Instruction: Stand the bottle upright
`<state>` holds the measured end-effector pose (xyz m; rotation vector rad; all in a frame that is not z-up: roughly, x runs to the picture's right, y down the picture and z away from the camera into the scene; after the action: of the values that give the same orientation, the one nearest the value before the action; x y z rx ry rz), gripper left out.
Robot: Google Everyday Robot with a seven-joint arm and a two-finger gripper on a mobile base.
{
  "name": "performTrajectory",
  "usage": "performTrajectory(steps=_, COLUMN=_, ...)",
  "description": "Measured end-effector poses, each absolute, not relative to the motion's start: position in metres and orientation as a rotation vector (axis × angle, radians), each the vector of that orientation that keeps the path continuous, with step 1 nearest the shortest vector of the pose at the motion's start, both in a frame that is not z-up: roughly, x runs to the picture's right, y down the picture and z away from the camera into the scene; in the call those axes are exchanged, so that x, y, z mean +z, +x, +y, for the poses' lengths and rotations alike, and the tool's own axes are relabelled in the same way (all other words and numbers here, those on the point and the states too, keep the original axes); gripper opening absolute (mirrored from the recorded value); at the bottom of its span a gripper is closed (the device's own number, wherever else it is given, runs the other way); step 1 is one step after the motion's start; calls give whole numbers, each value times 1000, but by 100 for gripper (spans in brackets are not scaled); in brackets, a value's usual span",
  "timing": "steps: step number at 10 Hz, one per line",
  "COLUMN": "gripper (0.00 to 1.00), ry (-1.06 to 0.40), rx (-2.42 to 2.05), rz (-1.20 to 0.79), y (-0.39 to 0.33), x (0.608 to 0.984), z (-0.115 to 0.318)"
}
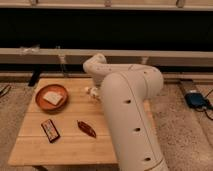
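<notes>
Tool (93, 92) low over wooden table (65, 146), right of bowl (38, 99); speckled floor (177, 130) around.

Bench (65, 147): low, pale wooden slat top, standing on a speckled floor (175, 125). Right part of the top hidden behind the robot's white arm.

On the bench:
- orange bowl (51, 97), left rear, holding a pale flat piece
- dark flat packet (50, 130), left front, lying slantwise
- dark red wrapper (86, 128), just right of the packet, apart from it

Claw (93, 92): low over the bench's middle rear, right of the bowl, fingers spread, mostly hidden by the arm.
</notes>
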<state>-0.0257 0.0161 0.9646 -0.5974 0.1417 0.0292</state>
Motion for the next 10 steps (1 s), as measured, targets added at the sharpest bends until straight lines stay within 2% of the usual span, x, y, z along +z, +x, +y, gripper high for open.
performTrajectory(steps=4, gripper=77, ry=-654, rx=-80, rz=115, y=-60, x=981, z=12)
performTrajectory(steps=10, gripper=77, ry=-728, rx=-165, rz=222, y=-71, x=988, z=14)
